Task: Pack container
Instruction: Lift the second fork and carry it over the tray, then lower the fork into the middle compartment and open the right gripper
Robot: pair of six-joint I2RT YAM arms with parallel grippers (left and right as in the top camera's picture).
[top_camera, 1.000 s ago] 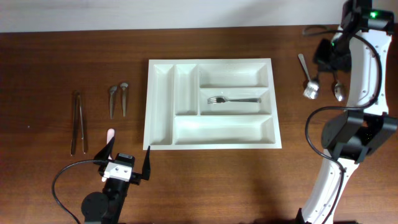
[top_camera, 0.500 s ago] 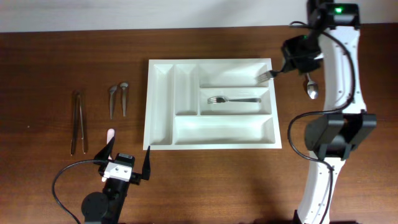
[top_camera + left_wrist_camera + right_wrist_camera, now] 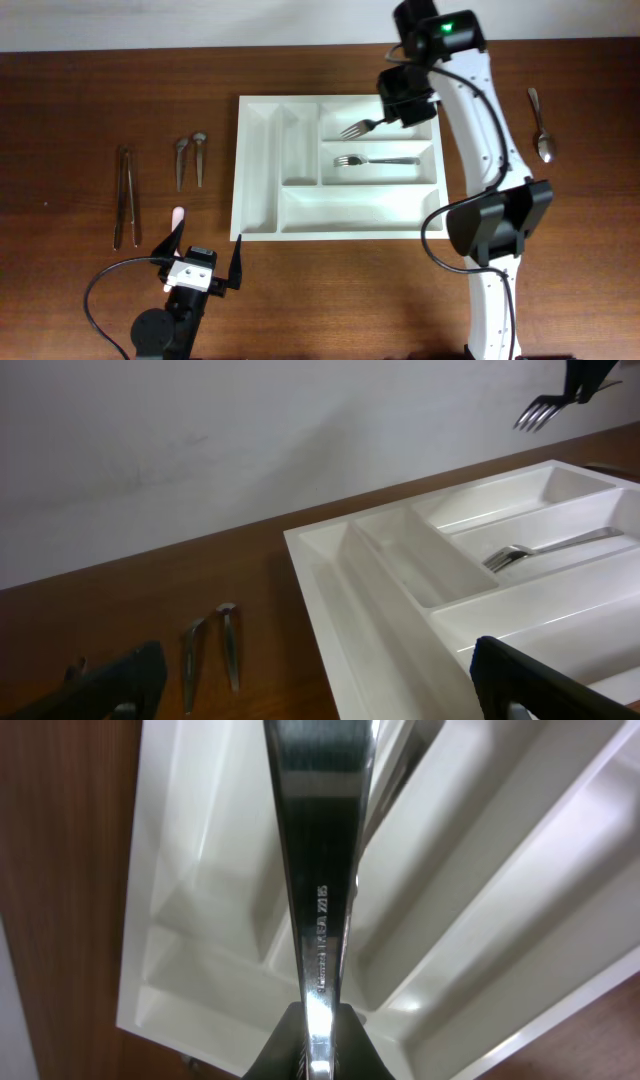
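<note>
White glossy plastic container (image 3: 258, 180), right claw (image 3: 390, 114) pinching polished steel fork (image 3: 357, 126), left claw (image 3: 204, 253) spread wide.

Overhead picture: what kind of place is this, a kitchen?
Probably a robot lab, not a kitchen: a white robot arm holds a fork over a cutlery tray on a wooden table by a plain wall.

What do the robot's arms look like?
The right arm is white with black joints, black cables and a green light. The left arm is black with a white block, a looping black cable and a black two-finger pincer.
</note>
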